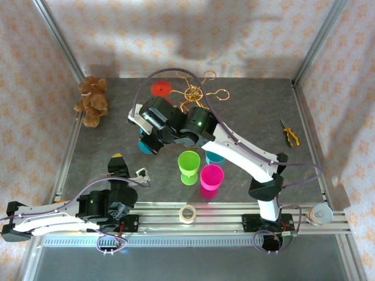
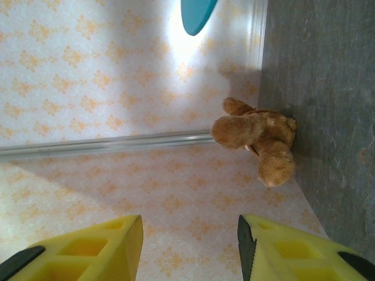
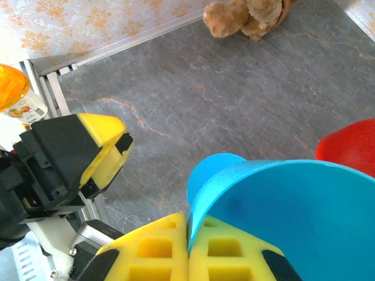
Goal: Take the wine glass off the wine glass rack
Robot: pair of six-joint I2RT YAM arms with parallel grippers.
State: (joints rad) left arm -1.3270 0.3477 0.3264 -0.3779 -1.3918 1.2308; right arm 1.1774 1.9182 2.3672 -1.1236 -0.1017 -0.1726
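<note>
Pinching the wall of the blue wine glass point(image 3: 293, 216) with shut fingers, the right gripper point(image 3: 188, 250) holds it off the gold wine glass rack point(image 1: 196, 92), on the rack's near-left side, while the left gripper point(image 2: 190, 246) idles with jaws apart.

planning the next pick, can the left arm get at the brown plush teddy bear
Probably yes: the open left hand points roughly toward the brown plush teddy bear, with only bare grey table between them, though its stretch is untested.
</note>
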